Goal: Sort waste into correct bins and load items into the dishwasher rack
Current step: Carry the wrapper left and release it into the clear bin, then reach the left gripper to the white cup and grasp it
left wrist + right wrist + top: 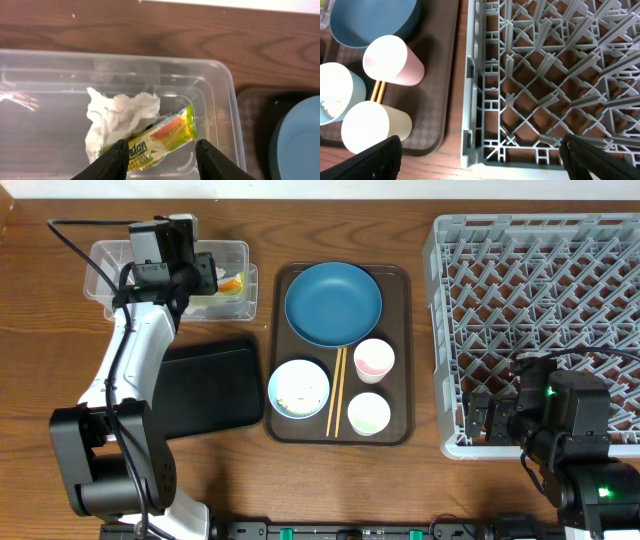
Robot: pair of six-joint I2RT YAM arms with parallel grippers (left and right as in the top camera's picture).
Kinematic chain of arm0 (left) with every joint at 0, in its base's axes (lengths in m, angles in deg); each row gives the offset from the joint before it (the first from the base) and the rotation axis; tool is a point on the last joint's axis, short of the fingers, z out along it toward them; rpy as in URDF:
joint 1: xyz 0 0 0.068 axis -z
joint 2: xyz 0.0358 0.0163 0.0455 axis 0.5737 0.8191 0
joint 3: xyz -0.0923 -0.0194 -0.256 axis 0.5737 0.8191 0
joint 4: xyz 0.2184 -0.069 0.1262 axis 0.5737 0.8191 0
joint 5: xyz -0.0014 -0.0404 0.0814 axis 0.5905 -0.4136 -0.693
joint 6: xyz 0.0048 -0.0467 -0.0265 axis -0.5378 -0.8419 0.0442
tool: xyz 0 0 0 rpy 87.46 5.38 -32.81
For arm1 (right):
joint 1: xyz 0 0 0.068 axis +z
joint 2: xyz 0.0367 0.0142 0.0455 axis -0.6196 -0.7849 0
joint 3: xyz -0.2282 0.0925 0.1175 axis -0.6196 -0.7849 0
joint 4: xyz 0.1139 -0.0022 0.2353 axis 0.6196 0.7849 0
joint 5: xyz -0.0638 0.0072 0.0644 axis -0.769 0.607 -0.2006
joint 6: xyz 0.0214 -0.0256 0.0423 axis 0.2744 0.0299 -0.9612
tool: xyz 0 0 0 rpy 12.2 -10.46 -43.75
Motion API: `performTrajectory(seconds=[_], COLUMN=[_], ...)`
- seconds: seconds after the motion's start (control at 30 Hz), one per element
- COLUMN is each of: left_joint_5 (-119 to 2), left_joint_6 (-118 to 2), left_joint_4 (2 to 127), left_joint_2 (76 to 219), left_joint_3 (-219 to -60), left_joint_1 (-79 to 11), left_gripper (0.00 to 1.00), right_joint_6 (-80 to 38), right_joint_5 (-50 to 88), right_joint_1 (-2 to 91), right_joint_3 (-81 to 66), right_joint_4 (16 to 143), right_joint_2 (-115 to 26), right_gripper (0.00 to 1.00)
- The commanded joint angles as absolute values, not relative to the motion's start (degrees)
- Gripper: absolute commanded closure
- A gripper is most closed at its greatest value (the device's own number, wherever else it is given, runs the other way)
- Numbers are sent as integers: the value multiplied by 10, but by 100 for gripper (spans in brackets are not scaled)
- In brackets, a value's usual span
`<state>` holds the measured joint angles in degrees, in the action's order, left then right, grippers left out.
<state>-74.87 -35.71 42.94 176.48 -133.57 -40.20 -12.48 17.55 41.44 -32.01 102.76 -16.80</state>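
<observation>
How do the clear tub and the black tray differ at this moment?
The clear tub is see-through; the black tray is opaque. The tub has tall walls, while the tray is flat and shallow. The tub holds a crumpled tissue and a snack wrapper; the part of the tray that shows is bare. Both are rectangular with rounded corners and sit on the table left of the brown serving tray.

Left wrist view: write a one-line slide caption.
Jaws open over a crumpled white tissue and a snack wrapper in the clear plastic tub.
</observation>
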Motion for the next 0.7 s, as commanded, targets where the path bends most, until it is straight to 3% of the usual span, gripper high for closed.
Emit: performTrajectory(seconds=[0.0,0.23,0.43,0.53,0.67], left_joint_5=[-752,-745,-745,-745,-702], left_joint_6=[-358,-359,-428,-434,-463], left_joint_4=[445,524,692,789,876], left_joint_2=[1765,1683,1601,1583,1581], left_joint_3=[-1334,-1334,-1334,-1334,-1334], left_joint_1=[-404,-378,-328,-299,-282], left_gripper=[53,46,32,19,16], right_joint_6=[-127,-127,-127,-127,-127], right_joint_5=[171,172,172,172,171], right_joint_1=[410,410,410,410,410], right_joint_3=[-308,-308,-308,-308,-308], right_joint_4=[1028,1028,1028,1028,1028], right_joint_2=[-167,-167,-167,-167,-167], right_gripper=[1,1,1,1,1])
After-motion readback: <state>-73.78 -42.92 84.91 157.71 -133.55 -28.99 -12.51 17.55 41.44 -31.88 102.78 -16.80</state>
